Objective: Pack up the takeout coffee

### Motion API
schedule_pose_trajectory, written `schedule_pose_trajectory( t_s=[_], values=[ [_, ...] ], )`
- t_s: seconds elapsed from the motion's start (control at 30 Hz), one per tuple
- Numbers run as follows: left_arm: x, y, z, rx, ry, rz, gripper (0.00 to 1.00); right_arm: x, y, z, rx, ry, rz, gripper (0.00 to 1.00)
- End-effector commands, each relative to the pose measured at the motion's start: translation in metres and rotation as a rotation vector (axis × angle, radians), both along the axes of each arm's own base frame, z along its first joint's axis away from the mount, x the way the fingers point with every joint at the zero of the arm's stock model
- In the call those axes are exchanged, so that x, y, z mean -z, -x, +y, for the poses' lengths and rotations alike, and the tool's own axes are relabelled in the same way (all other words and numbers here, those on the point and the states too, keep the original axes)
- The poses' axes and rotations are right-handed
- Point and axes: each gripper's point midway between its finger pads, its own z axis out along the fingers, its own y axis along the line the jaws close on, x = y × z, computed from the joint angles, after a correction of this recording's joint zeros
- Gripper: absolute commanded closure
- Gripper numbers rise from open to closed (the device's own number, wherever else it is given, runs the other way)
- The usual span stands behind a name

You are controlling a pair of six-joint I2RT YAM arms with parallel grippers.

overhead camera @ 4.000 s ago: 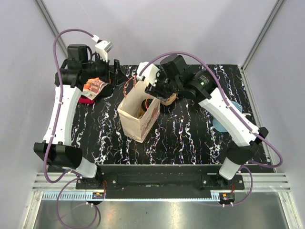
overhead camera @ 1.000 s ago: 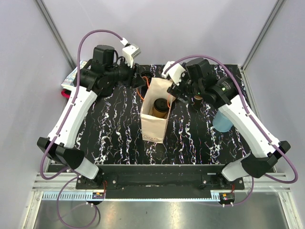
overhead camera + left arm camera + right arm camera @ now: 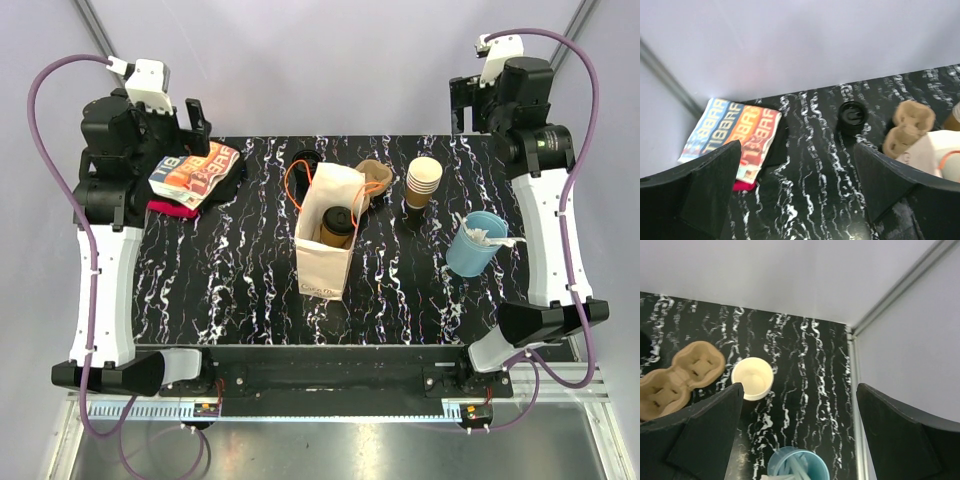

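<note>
From above: coffee (image 3: 338,222) upright inside the open white bag (image 3: 322,272) at mid-desk (image 3: 230,270), black top showing through the mouth, bag walls all round it. Just behind the bag, a pulp carrier (image 3: 373,178) and a black lid (image 3: 305,160). To the right, a cup stack (image 3: 423,180); nearer and further right, a blue cup (image 3: 475,245) with stirrers. At the far left corner, a striped packet (image 3: 195,172) lying over a red cloth (image 3: 172,210). Left fingers (image 3: 195,118) high above that corner and right fingers (image 3: 458,100) high beyond the far right corner, both well apart from the bag. Left wrist: fingers (image 3: 705,185) spread wide with nothing between; below them the packet, cloth, lid, carrier and a slice of bag (image 3: 935,155), with the coffee hidden from this angle. Right wrist: fingers (image 3: 700,435) spread wide, grasping nothing; below, the carrier, the stack seen down its open top, and the blue cup's rim at the bottom edge.
</note>
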Motion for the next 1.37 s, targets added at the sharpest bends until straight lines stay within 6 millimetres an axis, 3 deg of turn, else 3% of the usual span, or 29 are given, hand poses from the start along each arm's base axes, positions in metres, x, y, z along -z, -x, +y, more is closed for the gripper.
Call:
schedule_pose_trajectory(
  t_s=[0.0, 1.33],
  values=[
    [-0.024, -0.002, 0.022, -0.102, -0.025, -0.091, 0.01, -0.04, 0.012, 0.013, -0.05, -0.1, -0.131, 0.0],
    [-0.032, 0.006, 0.037, -0.201, 0.025, -0.105, 0.01, -0.027, 0.012, 0.021, -0.083, -0.135, -0.09, 0.0]
  ],
)
